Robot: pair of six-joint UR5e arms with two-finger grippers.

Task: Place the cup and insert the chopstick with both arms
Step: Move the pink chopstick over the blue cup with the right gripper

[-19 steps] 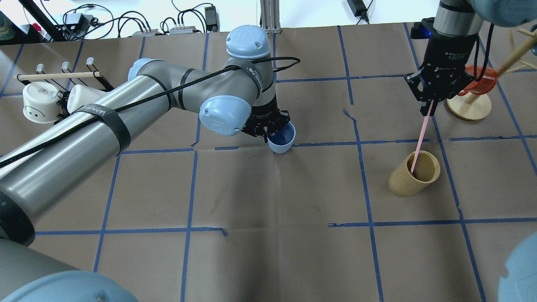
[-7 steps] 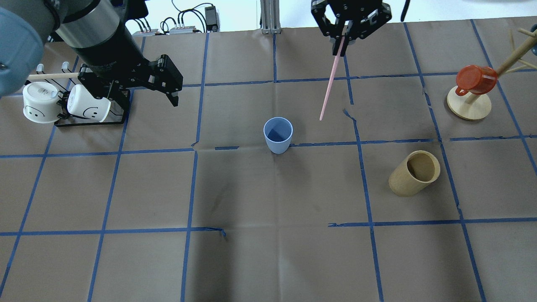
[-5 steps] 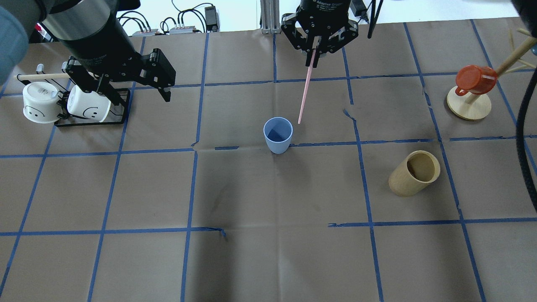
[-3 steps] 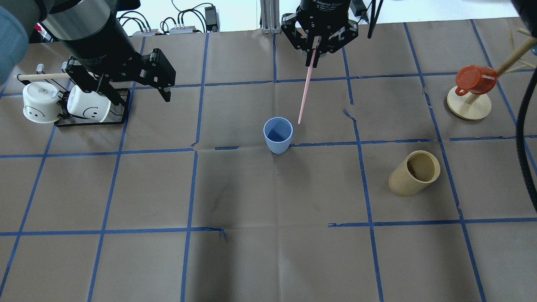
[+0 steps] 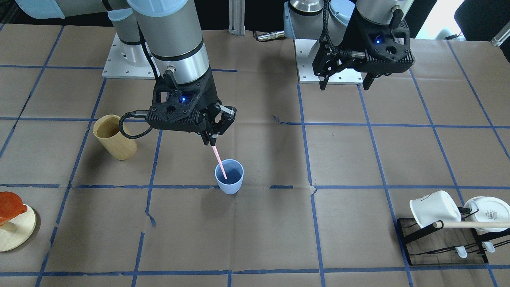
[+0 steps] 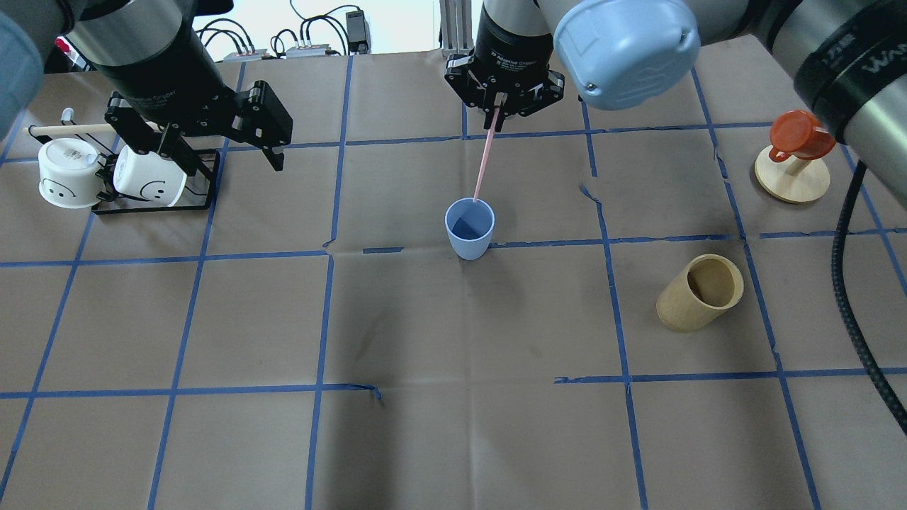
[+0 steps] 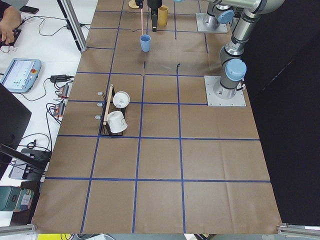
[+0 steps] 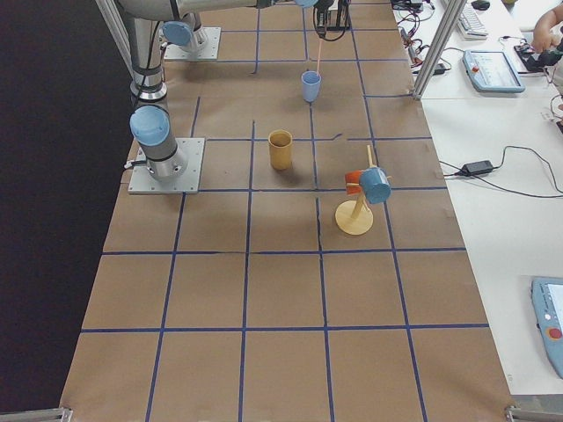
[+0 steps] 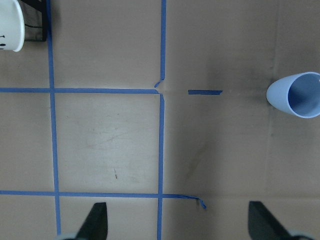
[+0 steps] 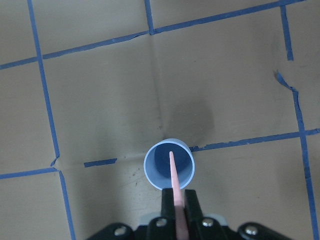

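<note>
On the brown desk [image 6: 453, 425], the left arm's jaws are hanging wide apart and empty, with the cup [image 6: 469, 228] well off to their side. The cup is standing upright directly below the right arm's jaws, which are pinching the top of the chopstick [image 6: 484, 161]. Its lower tip is pointing into the cup's mouth.

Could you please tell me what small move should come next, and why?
Probably lower the right pincer straight down: it grips the thin pale pink chopstick, whose tip sits over the mouth of the small light blue plastic cup.
</note>
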